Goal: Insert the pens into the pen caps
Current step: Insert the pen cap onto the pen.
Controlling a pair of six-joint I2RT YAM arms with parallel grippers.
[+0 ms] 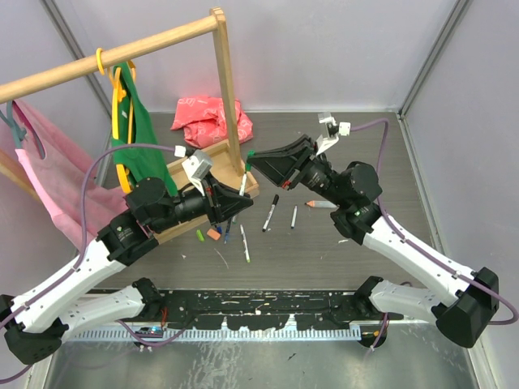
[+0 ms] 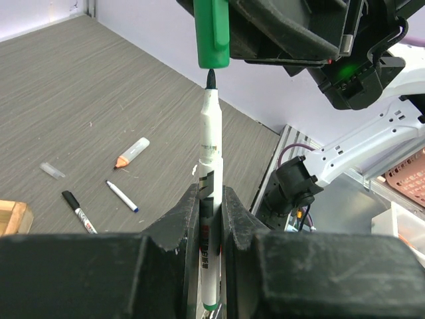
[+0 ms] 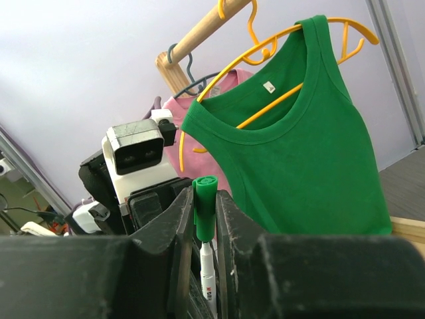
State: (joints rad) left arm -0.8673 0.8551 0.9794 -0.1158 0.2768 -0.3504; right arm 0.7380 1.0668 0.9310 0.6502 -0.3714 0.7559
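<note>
Pinching a white pen [image 2: 211,133] in the left gripper [image 2: 210,206] and a green cap [image 2: 212,33] in the right gripper [image 3: 204,219], tip at cap's mouth, presumably aligned for joining

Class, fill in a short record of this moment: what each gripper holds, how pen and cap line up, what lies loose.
Left gripper: shut on the green-ended pen
Right gripper: shut on the green cap
Alignment: pen tip at the cap's mouth, barrel outside
Loose on table: orange-tipped pen, black-ended pen, blue-tipped pen
</note>
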